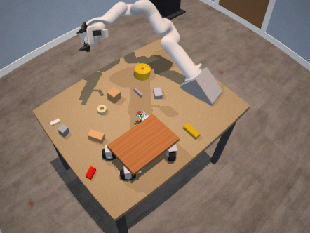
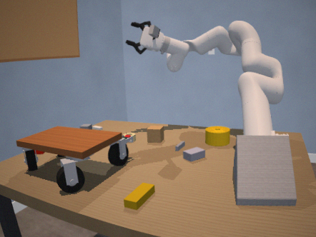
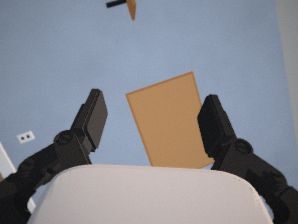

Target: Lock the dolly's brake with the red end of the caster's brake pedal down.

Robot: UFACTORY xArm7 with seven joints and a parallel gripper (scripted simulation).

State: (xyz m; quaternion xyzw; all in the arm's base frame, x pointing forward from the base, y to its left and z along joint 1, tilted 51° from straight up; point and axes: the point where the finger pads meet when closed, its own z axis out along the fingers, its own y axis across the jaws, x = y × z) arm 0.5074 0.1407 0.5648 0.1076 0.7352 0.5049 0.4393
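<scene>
The dolly (image 1: 143, 143) has an orange-brown wooden deck on black casters and stands at the front of the table; it also shows in the exterior view (image 2: 69, 141) at the left. Its brake pedal (image 1: 142, 114) sticks out at the dolly's far corner, with a red end and a green end both showing from above; in the exterior view the pedal (image 2: 128, 135) shows red beside the far caster. My gripper (image 1: 84, 45) is open and empty, high in the air beyond the table's far left edge, far from the dolly. In the wrist view the open fingers face a blue wall.
On the table lie a yellow cylinder (image 1: 142, 71), a tan cube (image 1: 113, 95), a small grey bar (image 1: 137, 92), a lilac block (image 1: 158, 92), a cream ring (image 1: 102, 108), a yellow brick (image 1: 191, 130), a red brick (image 1: 90, 172), a tan block (image 1: 95, 135) and a grey cube (image 1: 63, 130). The arm's grey base (image 1: 203, 85) stands at the back right.
</scene>
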